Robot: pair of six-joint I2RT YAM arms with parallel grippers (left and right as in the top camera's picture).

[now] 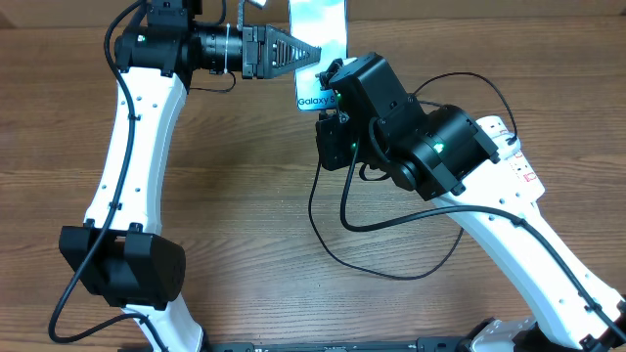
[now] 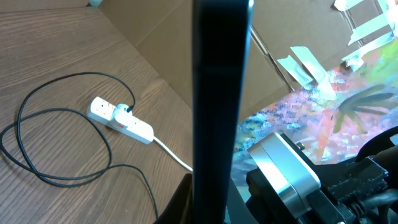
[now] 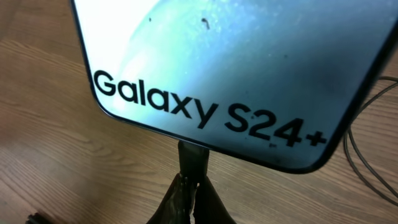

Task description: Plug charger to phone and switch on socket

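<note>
1. Nearest, the long thin black charger cable [image 1: 312, 207] lies in loose loops on the brown wood-grain counter [image 1: 245, 196], around the centre.
2. To the right, the white elongated plastic power strip [image 2: 121, 119] rests flat on the counter. One of its outlets holds the cable's white adapter [image 2: 126, 112].
3. Farther in, the right tool [image 3: 192, 185] is pressed together on the small black plug tip [image 3: 193, 158]. The tip touches the bottom edge of the slim rectangular smartphone [image 3: 224, 62], whose blue-teal screen reads "Galaxy S24+".
4. Farthest, the left tool [image 1: 313, 55] pinches the smartphone's left long edge, screen facing up.
</note>
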